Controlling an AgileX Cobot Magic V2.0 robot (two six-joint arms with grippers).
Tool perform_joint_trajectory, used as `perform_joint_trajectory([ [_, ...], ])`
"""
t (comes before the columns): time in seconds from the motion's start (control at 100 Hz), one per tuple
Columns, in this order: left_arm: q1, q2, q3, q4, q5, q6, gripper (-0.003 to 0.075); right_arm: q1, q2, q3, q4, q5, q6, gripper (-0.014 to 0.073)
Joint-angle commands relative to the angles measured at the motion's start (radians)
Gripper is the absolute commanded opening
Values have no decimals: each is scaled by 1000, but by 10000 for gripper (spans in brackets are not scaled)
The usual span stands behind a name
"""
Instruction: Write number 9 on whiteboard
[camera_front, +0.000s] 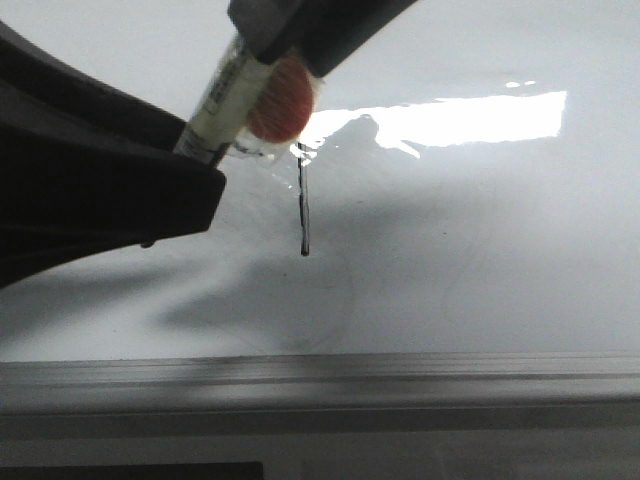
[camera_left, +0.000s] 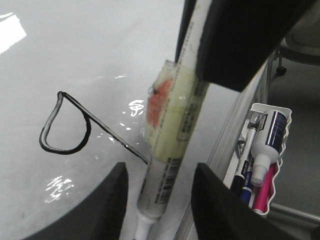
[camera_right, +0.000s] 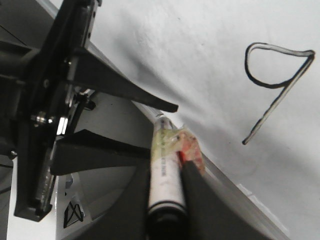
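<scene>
The number 9 (camera_right: 278, 98) reads as finished. In the right wrist view it sits upper right on the whiteboard (camera_right: 200, 50), a flattened loop with its long straight stem slanting down-left. In the left wrist view the number 9 (camera_left: 105, 128) is centre left, and the stem's end runs behind the marker (camera_left: 172, 125).

The marker (camera_right: 164, 170) lies across that stem end in this view, in front of the white board. Its long axis points from the right gripper (camera_right: 167, 172), clamped on its barrel, into the gap of the left gripper (camera_right: 161, 130), whose fingers stand wide on either side of the tip without touching it. The right arm is therefore the one placed to lift away.

From the front only the stem (camera_front: 305, 210) shows. The loop and the nib are hidden, so I cannot tell whether the nib touches the board.
</scene>
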Motion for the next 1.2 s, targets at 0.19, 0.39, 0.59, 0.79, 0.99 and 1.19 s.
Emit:
perform_joint_trajectory([
  [0.19, -8, 3, -32, 7, -69, -4, 253, -2, -17, -37, 35, -67, 2, -42],
  [0.39, -8, 3, -32, 7, -69, -4, 13, -2, -17, -37, 35, -65, 2, -42],
  [0.59, -8, 3, -32, 7, -69, -4, -20, -2, -17, -37, 35, -65, 2, -38],
  [0.79, -8, -1, -32, -91, -62, -4, -20, -6, -17, -37, 28, -65, 2, 302],
  [0.99, 4, -30, -32, -566, -4, -4, -21, -6, -19, -37, 21, -59, 2, 416],
  [1.19, 55, -12, -32, -831, -14, -4, -21, -6, -19, -37, 21, -42, 2, 415],
])
